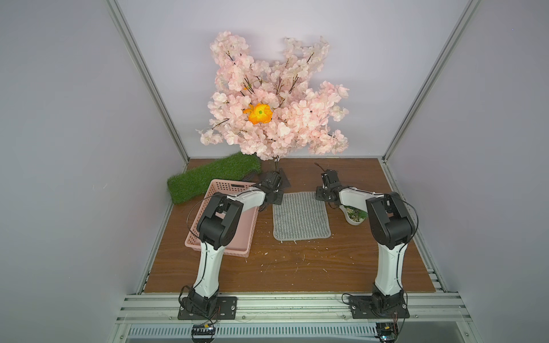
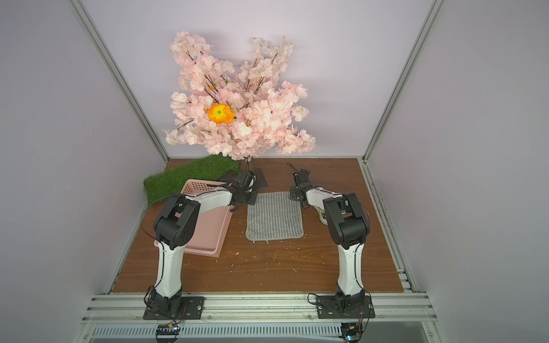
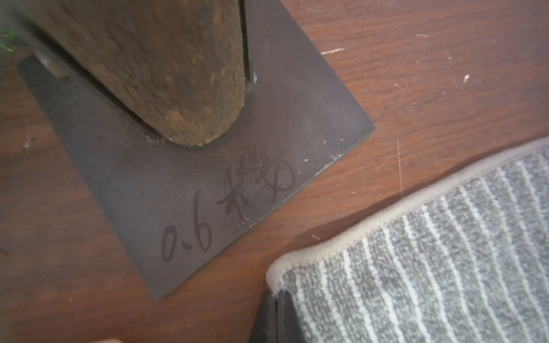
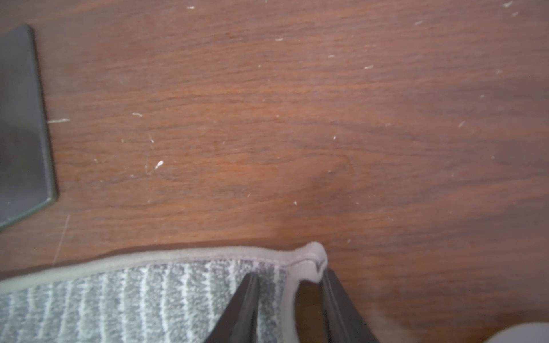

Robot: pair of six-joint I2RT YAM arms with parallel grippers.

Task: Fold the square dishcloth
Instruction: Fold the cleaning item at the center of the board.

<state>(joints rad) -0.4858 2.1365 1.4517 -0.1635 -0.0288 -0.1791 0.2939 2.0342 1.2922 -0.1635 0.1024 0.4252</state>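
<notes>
The square dishcloth (image 1: 300,216) (image 2: 274,216), grey with thin whitish stripes and a plain hem, lies flat on the wooden table between the two arms. My left gripper (image 1: 275,201) (image 3: 277,297) is at its far left corner, and the fingers are pressed together on the hem there. My right gripper (image 1: 323,198) (image 4: 289,274) is at the far right corner. Its fingers stand apart, one on top of the dishcloth (image 4: 133,297) and one just outside the edge. The hem corner is puckered up between them. The dishcloth (image 3: 430,267) shows no fold.
A pink basket (image 1: 219,248) stands left of the cloth under the left arm, with a green grass mat (image 1: 208,178) behind it. A blossom tree (image 1: 273,101) rises at the back, and its dark base plate (image 3: 208,178) is close to the left gripper. A white plant pot (image 1: 355,215) is right of the cloth.
</notes>
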